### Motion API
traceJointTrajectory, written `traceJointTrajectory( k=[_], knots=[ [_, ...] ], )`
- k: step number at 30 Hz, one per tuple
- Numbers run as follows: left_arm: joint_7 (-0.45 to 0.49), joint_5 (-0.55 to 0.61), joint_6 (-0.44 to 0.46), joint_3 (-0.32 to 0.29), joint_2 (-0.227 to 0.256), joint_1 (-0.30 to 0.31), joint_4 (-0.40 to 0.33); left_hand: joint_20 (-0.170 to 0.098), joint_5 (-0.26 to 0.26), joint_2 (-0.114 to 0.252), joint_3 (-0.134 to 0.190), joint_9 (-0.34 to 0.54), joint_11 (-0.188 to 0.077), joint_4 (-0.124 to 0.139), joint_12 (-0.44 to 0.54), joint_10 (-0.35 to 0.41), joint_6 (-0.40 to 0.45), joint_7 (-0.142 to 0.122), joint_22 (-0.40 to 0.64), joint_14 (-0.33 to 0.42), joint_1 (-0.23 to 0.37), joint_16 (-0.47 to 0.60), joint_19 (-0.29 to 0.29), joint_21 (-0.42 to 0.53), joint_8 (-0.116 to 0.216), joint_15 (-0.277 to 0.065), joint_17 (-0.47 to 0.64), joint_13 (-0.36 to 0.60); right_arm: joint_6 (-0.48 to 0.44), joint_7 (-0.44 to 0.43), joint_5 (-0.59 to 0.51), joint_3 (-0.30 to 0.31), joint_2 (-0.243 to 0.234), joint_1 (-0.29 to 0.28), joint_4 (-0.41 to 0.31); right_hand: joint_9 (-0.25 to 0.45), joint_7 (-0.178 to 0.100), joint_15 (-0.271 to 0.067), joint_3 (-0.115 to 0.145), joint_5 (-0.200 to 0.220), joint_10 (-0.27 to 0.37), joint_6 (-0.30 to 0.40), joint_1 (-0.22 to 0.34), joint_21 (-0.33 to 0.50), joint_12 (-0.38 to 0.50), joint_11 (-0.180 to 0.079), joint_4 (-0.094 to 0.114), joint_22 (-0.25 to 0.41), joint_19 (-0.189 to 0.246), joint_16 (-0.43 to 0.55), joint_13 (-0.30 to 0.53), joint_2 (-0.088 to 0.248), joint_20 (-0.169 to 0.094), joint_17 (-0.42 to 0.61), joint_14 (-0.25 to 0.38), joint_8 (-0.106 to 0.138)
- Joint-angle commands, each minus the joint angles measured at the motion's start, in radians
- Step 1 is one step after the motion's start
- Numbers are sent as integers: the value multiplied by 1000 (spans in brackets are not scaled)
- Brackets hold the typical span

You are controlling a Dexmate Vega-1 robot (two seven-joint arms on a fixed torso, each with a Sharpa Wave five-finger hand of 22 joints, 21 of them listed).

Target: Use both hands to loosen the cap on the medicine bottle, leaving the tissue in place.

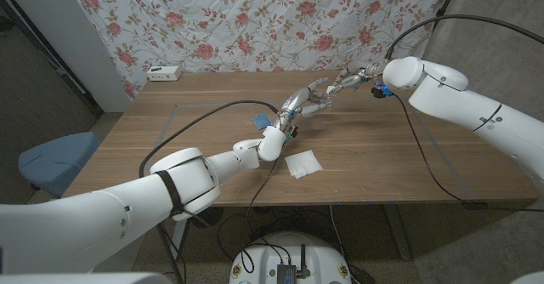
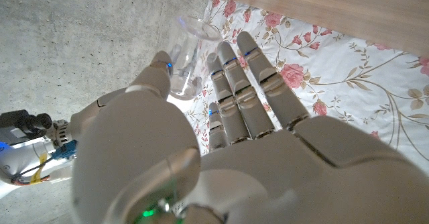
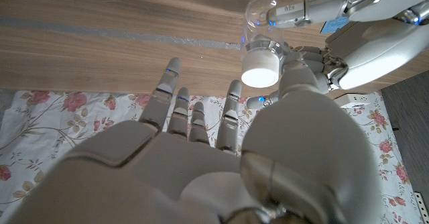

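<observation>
A clear medicine bottle (image 3: 260,24) with a white cap (image 3: 260,73) is held up over the far middle of the table. My left hand (image 1: 304,102) grips its body between thumb and fingers (image 2: 231,70), and the bottle (image 2: 184,56) shows through them in the left wrist view. My right hand (image 1: 350,81) comes in from the right with its fingers (image 3: 175,100) spread. Its thumb (image 3: 305,83) lies right beside the cap; whether they touch I cannot tell. A white tissue (image 1: 303,163) lies on the table in front of both hands.
A small blue object (image 1: 261,121) lies on the table just to the left of my left wrist. A white power strip (image 1: 163,72) sits at the back left corner. Black cables (image 1: 191,122) cross the tabletop. A blue chair (image 1: 49,158) stands off the left edge.
</observation>
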Motion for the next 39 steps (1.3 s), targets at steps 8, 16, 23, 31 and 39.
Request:
traceJointTrajectory(
  k=[8,16,23,31,39],
  knots=[
    [-2,-24,7,22,-12,-15,25,-3,9,5,9,3,-52,0,4,62,10,-3,1,-1,2,0,-8,-7,10,-28,3,3,29,2,31,17,6,-4,15,8,28,3,5,-8,-20,-8,-7,-4,-5,28,-8,3,-15,-5,2,-4,-2,3,-17,-4],
    [7,-20,6,29,-10,-15,20,-4,9,5,9,3,-53,-1,4,63,13,-4,1,0,2,1,-8,-8,10,-29,3,3,32,-16,41,29,4,-15,15,9,35,1,13,-9,-17,14,-1,-2,-3,33,-13,3,-16,-3,2,-1,-3,3,-16,5],
    [13,-10,6,30,-4,-13,8,-3,9,4,10,3,-52,-1,5,64,14,-5,1,-1,2,0,-8,-9,10,-29,3,3,28,-35,45,33,7,-23,16,11,30,0,28,-11,0,49,13,1,4,33,-21,4,-11,3,2,6,-4,3,-4,20],
    [21,-1,5,29,-3,-13,4,-3,8,3,10,3,-54,-1,5,64,15,-6,1,1,1,1,-10,-10,10,-31,3,3,30,-37,52,31,8,-21,22,13,22,-2,39,-13,13,76,22,4,8,31,-25,4,-4,6,2,11,-5,3,5,32],
    [24,4,6,27,-1,-13,2,-5,8,3,10,3,-54,-1,5,65,18,-7,1,0,1,1,-13,-11,10,-30,3,3,31,-41,53,28,12,-17,30,16,12,-6,50,-14,31,105,30,6,13,27,-26,4,2,9,2,18,-5,3,14,46]
  ],
)
